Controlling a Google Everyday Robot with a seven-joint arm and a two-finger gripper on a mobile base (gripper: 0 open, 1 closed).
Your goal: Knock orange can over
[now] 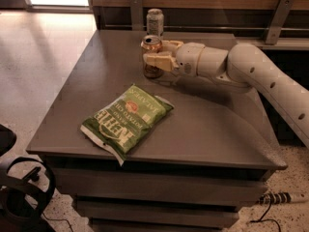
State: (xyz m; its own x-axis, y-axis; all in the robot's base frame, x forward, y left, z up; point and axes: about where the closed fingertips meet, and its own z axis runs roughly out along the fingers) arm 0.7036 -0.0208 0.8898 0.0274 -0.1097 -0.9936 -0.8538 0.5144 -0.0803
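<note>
The can (151, 46) stands up near the back edge of the table (217, 120). The claw (155, 52) is open wide, touching its side. I think a push left should tip it.

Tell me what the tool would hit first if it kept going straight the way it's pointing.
The orange can: the tool is right beside it near the table's far edge, pointing at it. Whether they touch is unclear.
</note>
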